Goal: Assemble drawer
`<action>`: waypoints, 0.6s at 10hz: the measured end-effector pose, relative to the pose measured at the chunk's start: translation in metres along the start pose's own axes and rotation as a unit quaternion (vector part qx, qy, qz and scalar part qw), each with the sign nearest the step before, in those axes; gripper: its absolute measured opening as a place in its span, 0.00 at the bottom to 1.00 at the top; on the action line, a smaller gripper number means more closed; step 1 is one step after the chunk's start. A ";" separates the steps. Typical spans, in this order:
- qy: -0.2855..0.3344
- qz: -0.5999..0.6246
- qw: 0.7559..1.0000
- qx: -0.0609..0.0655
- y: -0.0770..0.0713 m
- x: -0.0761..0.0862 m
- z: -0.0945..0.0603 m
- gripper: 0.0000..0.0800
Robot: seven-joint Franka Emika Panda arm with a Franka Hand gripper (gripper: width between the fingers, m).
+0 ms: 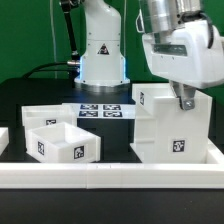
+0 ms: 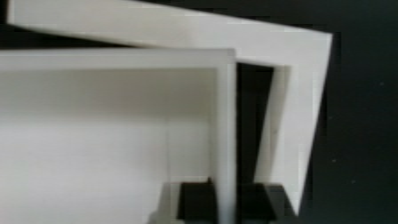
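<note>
The drawer's large white casing stands at the exterior view's right, with tags on its front. My gripper comes down onto its top edge. In the wrist view my gripper has one dark finger on each side of a thin upright casing wall, and the jaws are closed against it. Two small white trays sit at the exterior view's left, one nearer and one behind it, both apart from the casing.
The marker board lies on the dark table in front of the robot base. A long low white rail runs along the front and another up the right side. An angled white edge shows beyond the casing in the wrist view.
</note>
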State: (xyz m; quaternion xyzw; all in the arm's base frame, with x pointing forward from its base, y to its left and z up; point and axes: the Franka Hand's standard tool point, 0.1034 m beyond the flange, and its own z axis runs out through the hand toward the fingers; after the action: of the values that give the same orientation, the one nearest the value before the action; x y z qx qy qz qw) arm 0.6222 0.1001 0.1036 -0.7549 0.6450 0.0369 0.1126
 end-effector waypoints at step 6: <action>-0.007 0.005 1.000 -0.004 -0.020 0.004 0.001 0.05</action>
State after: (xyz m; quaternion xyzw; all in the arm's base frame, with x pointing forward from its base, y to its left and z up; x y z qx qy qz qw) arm 0.6428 0.0994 0.1041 -0.7519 0.6478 0.0456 0.1138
